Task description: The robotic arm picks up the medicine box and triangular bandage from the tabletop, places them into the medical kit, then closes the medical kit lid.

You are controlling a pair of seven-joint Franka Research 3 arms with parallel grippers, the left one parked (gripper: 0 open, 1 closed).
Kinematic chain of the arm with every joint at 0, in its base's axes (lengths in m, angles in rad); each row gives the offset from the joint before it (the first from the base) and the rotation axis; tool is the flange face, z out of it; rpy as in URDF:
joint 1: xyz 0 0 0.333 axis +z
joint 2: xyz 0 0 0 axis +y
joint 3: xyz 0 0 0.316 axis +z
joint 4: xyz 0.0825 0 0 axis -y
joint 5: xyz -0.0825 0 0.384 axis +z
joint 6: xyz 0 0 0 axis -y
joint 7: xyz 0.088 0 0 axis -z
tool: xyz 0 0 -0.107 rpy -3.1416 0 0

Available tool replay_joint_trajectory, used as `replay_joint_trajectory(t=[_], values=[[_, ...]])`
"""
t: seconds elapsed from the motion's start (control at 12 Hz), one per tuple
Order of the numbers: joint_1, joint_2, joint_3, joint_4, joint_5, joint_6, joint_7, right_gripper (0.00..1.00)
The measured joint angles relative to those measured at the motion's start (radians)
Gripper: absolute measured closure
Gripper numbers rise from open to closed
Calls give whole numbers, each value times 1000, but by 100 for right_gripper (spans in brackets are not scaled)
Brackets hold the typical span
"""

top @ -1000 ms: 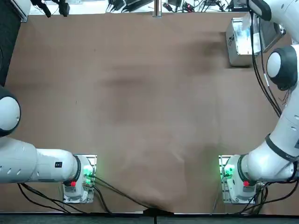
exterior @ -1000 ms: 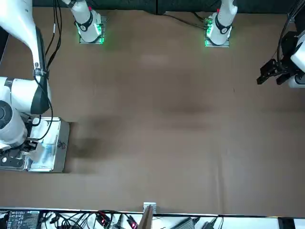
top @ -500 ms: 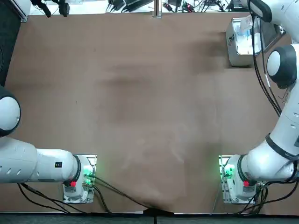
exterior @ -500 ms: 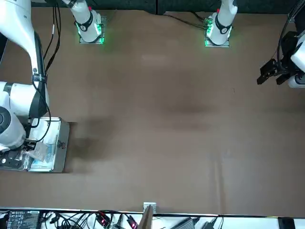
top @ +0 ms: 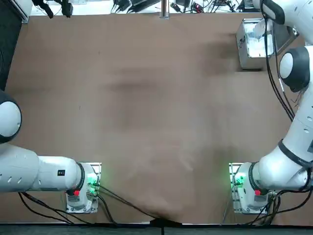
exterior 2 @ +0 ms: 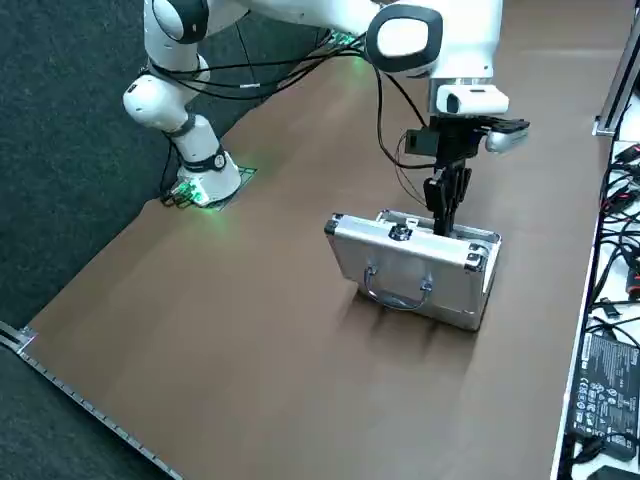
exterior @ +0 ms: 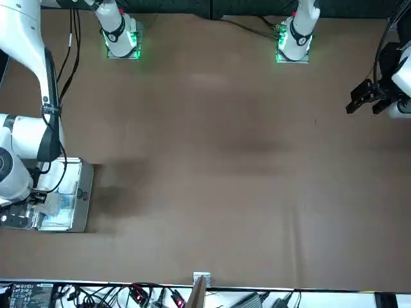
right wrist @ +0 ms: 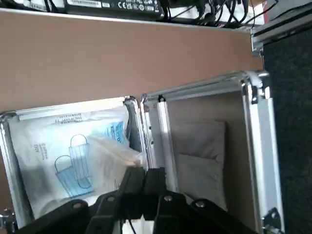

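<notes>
Apparently open, the medical kit (exterior 2: 400, 270) sits near the tabletop's (top: 146, 107) far right corner. Above it hangs the right gripper (right wrist: 145, 171), fingers together on the pale triangular bandage (right wrist: 113, 158), whose lower part they hide; the medicine box can't be made out.

Silver, white and blue are gleaming against a brown desk (top: 146, 122).
The medical kit (exterior 2: 410, 265) is shining silver, its lid (right wrist: 195, 161) showing grey inside; the pack within (right wrist: 53, 146) is wearing white with pale blue mask pictures and dark lettering, while the robotic arm (top: 288, 137) is showing glossy white with dark grey bands and the tool (right wrist: 141, 197) is looking black.
</notes>
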Motion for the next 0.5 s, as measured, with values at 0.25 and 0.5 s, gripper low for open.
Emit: replay_joint_trajectory(t=[0.25,0.5], values=[[-1,0,0,28,-1,-1,-37,99],[-8,-1,-3,48,-1,-3,-65,99]])
